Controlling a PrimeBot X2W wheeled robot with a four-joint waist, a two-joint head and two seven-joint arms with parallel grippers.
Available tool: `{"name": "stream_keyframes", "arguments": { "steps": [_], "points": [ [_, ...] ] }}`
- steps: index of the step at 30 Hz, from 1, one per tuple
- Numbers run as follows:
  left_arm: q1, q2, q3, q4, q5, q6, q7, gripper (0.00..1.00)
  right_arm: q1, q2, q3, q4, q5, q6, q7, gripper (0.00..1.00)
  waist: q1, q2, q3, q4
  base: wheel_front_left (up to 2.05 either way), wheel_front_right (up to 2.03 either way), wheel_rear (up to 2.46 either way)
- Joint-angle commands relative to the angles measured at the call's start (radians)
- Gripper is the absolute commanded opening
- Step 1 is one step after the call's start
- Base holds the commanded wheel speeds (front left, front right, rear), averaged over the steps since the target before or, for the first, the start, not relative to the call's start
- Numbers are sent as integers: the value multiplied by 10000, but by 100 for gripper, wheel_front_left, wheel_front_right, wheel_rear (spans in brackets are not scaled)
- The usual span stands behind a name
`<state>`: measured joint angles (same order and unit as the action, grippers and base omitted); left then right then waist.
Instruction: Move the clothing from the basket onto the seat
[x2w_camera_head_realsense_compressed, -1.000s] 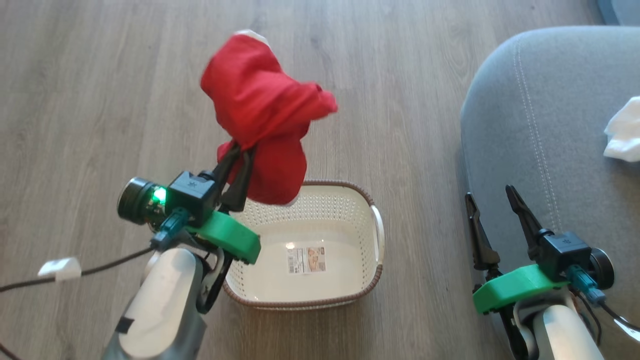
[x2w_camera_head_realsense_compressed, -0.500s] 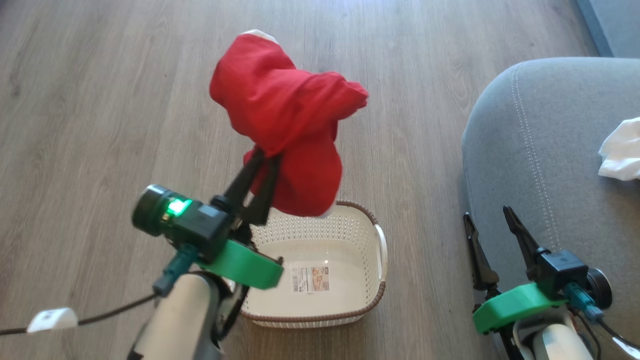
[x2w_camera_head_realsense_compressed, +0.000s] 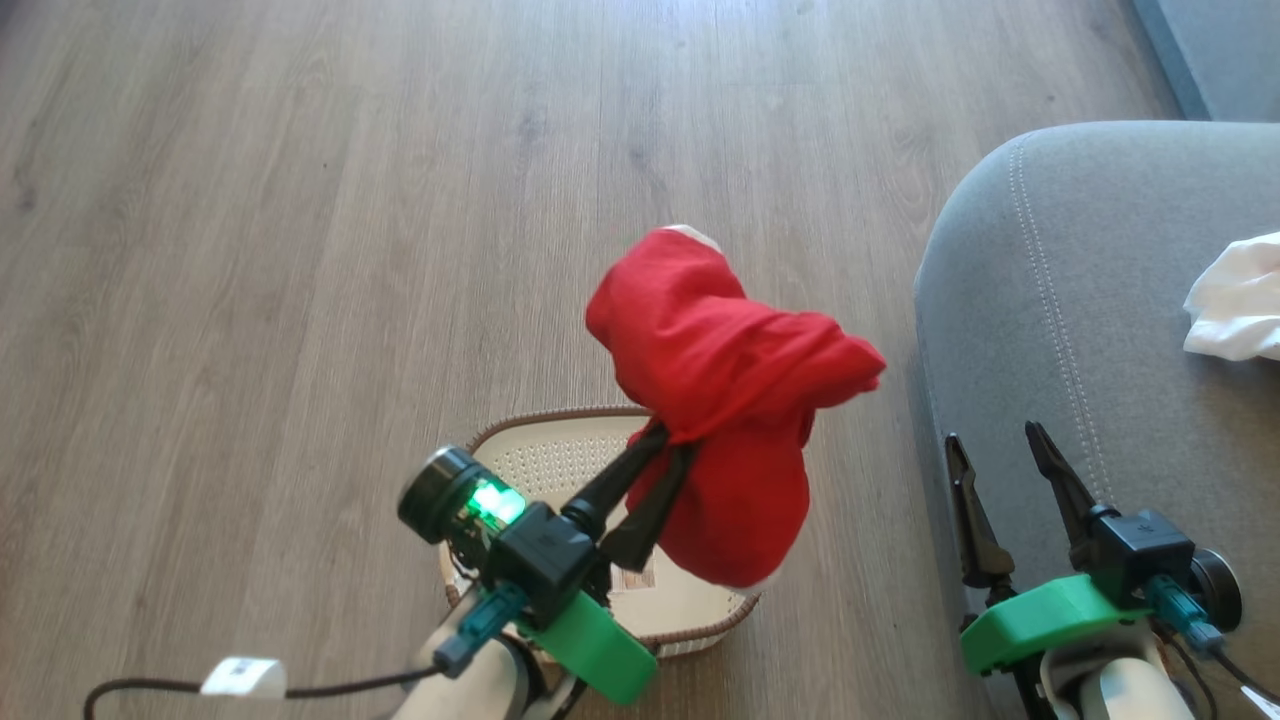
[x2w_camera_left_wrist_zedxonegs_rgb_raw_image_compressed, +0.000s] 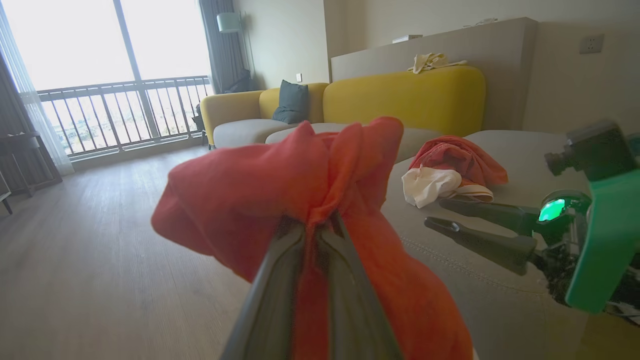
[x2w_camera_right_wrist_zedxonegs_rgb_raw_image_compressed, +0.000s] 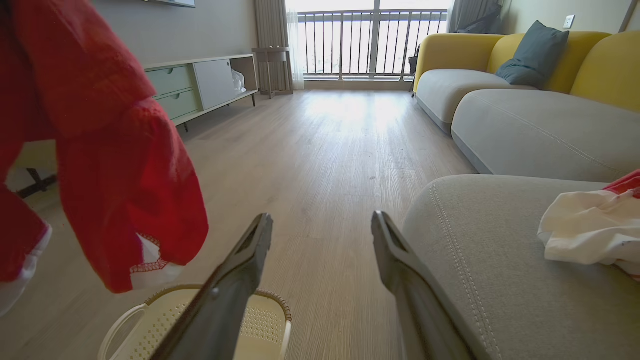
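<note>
**While clamped, red garment (x2w_camera_head_realsense_compressed: 720, 350) hangs over basket (x2w_camera_head_realsense_compressed: 540, 425)**

Left claw (x2w_camera_head_realsense_compressed: 668, 445) grips it above the basket's right half. Right claw (x2w_camera_head_realsense_compressed: 990, 435), fingers apart, sits right of the basket at the seat (x2w_camera_head_realsense_compressed: 1100, 300), where white clothing (x2w_camera_head_realsense_compressed: 1235, 310) lies.

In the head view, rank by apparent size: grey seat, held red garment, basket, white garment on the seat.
1. grey seat
2. red garment, nearer the camera
3. basket, largely hidden: rank unsure
4. white garment, cut by the edge

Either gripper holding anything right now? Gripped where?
Left gripper is shut on the red garment, pinching a bunched fold near its middle. Right gripper is open, holding nothing.
</note>
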<state>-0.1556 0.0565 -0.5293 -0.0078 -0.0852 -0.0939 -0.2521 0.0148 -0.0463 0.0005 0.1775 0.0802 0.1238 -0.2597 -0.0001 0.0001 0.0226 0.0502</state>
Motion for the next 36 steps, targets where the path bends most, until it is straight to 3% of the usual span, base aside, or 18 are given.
{"name": "stream_keyframes", "arguments": {
  "steps": [1, 36],
  "points": [
    [-182, -61, 210, -230, 67, -18, -97, 0, -224, -85, 157, -346, -32, 69, -21, 100, 1, -1, 35, -13, 0, 0, 0],
    [-300, -62, -103, 49, 264, 134, -97, 0, -286, -45, 84, -276, -54, 69, -21, 100, 1, -1, 1, -110, 0, 0, 0]
  ]
}}
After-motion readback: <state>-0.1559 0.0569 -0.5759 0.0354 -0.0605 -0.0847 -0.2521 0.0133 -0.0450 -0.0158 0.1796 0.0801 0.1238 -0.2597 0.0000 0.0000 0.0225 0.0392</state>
